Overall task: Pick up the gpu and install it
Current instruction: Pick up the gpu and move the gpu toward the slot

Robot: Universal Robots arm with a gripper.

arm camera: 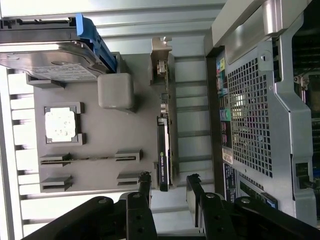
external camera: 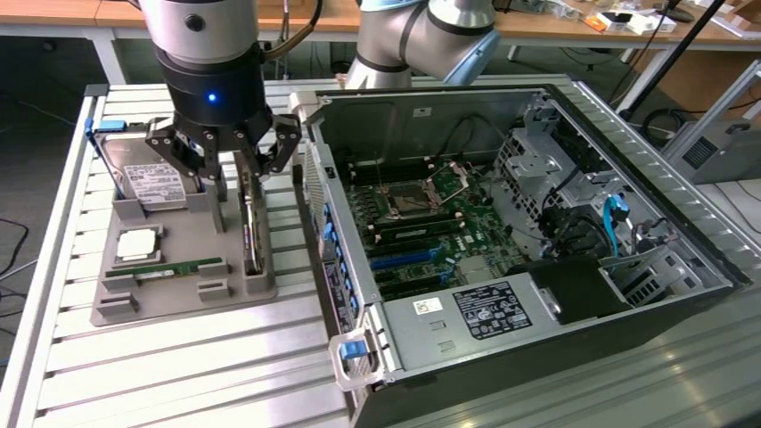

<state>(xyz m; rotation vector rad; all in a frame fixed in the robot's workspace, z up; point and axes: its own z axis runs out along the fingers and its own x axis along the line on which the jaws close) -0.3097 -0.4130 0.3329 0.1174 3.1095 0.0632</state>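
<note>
The gripper (external camera: 238, 165) is held pointing straight down over the grey tray (external camera: 178, 299), which is set on the table at about 9 o'clock of the open computer case (external camera: 535, 223) in the exterior view. The fingers (arm camera: 145, 185) are only partly open, and nothing is clamped between them. The gpu (external camera: 251, 227) is stood on its edge in a slot along the tray side nearest the case and is not yet lifted. Its long axis is laid from 12 to 6 o'clock in the exterior view, roughly parallel to the case's side wall. Its metal bracket (arm camera: 160, 62) is carried at the end toward the hard drive (external camera: 149, 178). The fingers are placed at 9 and 3 o'clock of the card, across its thin dimension, so that the card's line passes between them. No contact is seen. Which part of the card's length lies under the gripper cannot be told. The hard drive is stood at 9 o'clock of the gripper, apart from the card.
</note>
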